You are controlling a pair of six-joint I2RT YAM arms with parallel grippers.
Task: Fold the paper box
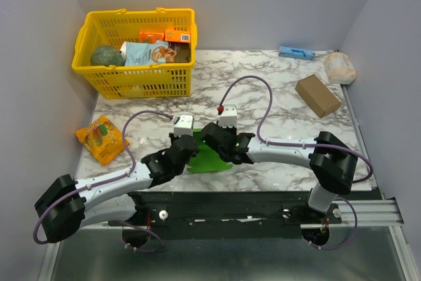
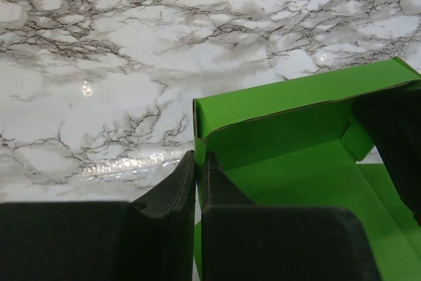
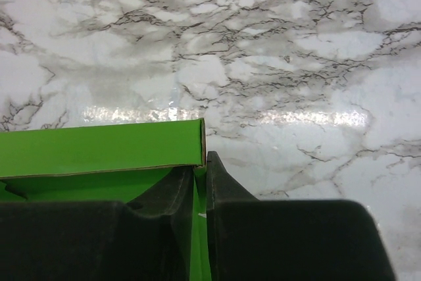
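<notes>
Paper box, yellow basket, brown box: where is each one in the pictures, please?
paper box point(image 2: 296, 106): left wrist view, on its raised green wall.
yellow basket point(image 1: 141, 78): top view, on its front wall.
brown box point(image 1: 318, 95): top view, on its top face.

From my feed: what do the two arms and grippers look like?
The left arm and right arm have silver-grey links, chunky black joints and a looping lilac cable each. White camera blocks top the wrists. Gripper fingers are matte black wedges.
</notes>
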